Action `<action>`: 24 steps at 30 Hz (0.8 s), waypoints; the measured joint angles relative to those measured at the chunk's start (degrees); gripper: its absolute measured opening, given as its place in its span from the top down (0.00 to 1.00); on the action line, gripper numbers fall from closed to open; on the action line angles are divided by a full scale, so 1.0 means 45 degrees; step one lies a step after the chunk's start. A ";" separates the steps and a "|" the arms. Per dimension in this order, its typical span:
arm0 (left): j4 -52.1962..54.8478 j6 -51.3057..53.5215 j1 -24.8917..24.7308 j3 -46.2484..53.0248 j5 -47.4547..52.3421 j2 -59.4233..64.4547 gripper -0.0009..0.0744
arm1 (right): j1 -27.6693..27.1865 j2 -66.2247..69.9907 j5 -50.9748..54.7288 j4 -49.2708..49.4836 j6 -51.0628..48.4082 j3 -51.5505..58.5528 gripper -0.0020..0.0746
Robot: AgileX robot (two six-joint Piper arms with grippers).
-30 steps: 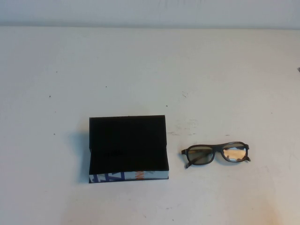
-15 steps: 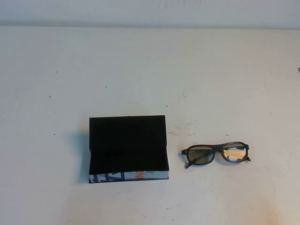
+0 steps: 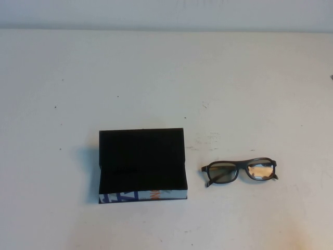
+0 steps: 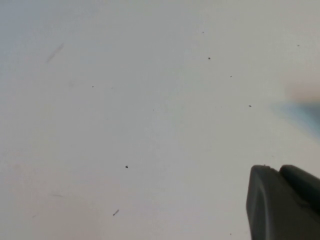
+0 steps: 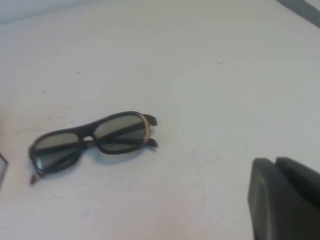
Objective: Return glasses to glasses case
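Matte black, flat and rectangular: the glasses case (image 3: pixel 142 165), nearest the robot's side in the high view, lid raised on its hinge, dark interior exposed, a white front side printed with blue and orange marks. Nothing visible inside. Just to its right, apart from it and not touching, the glasses (image 3: pixel 240 171) — black, thick-rimmed, rectangular plastic spectacles with clear reflective lenses, resting on the white table (image 3: pixel 166 78), arms apparently folded behind the frame. Beyond both, only bare, lightly speckled tabletop up to the pale far wall.

Neither arm visible from the high view. In the right wrist view, the right gripper (image 5: pixel 285 197) showing as dark grey finger ends low in the corner, pressed together and clenched on nothing, hovering off to the side of the spectacles (image 5: pixel 92 141) and well apart from them. In the left wrist view, the left gripper (image 4: pixel 282 200) over bare table, far from both task items; only a corner of dark fingers in sight, closed on nothing.

Task progress, judged from this layout: barely begun. Case already open and ready — spectacles not yet grasped. Remaining: reaching the frame, lifting it, placing it in the case, probably closing the lid.
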 joint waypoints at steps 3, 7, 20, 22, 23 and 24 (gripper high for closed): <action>0.0000 0.0000 0.0000 0.0000 0.0000 0.0000 0.99 | 0.0000 0.0000 -0.0280 0.1923 0.0000 0.0000 0.99; 0.0000 0.0000 0.0000 0.0000 0.0000 0.0000 0.99 | 0.0000 0.0000 -0.1726 0.5508 0.0000 0.0000 0.99; 0.0000 0.0000 0.0000 0.0000 0.0000 0.0000 0.99 | 0.0000 0.0254 -0.1587 0.9424 -0.0193 -0.0417 0.99; 0.0000 0.0000 0.0000 0.0000 0.0000 0.0000 0.99 | 0.0000 0.1023 -0.0251 0.8954 -0.0221 -0.1193 0.99; 0.0000 0.0000 0.0000 0.0000 0.0000 0.0000 0.99 | 0.0000 0.1604 0.0591 0.8506 -0.0221 -0.1734 0.99; 0.0000 0.0000 0.0000 0.0000 0.0000 0.0000 0.99 | 0.0000 0.2266 0.1497 0.7973 -0.0221 -0.2316 0.99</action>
